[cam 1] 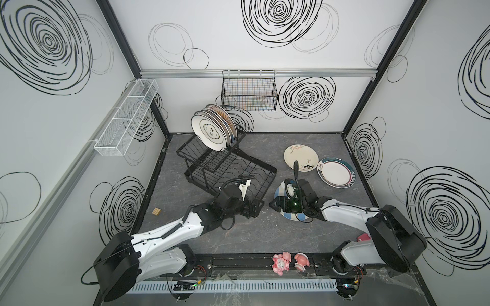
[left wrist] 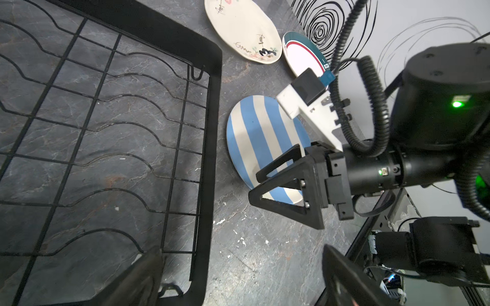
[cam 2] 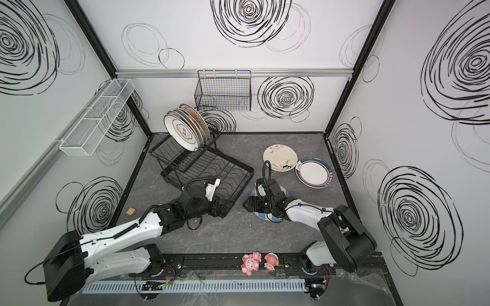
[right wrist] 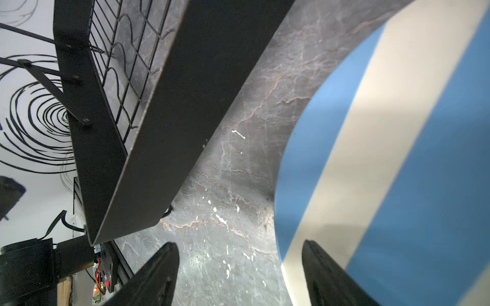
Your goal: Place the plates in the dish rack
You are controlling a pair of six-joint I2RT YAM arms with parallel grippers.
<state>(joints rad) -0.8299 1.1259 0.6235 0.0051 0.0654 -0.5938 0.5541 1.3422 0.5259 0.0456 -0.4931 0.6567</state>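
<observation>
Saw right gripper [left wrist: 255,186] spread wide, lying low and level at the striped plate [left wrist: 254,137]. In the right wrist view, caught one finger over bare table [right wrist: 225,172] and the other over the plate's edge, rim running between them, nothing clamped. Couldn't tell whether either finger touched the plate.

Found that plate flat on the table, just beside the near corner of the dish rack [left wrist: 212,106] but apart from it.

Saw left gripper [left wrist: 244,278] wide open too and empty, sitting at that same rack corner. One finger over the lower tray, one outside over the table, rack wall between them, no grip on it.

Further out, in both top views, found cream plate [cam 1: 301,157] with small drawings and teal-rimmed plate [cam 1: 335,172] flat on the table, right of the rack, edge to edge. Couldn't tell touching or just apart.

Counted several plates [cam 1: 212,132] standing on edge in the rack's raised upper basket, white medallion one in front, orange sunburst one toward the back.

Noted wooden block [cam 1: 156,211] on the table left of the left arm, pink figurines [cam 1: 281,262] on the front rail between the arm bases, black wire basket [cam 1: 249,92] on the back wall and white mesh basket [cam 1: 127,116] on the left wall.
</observation>
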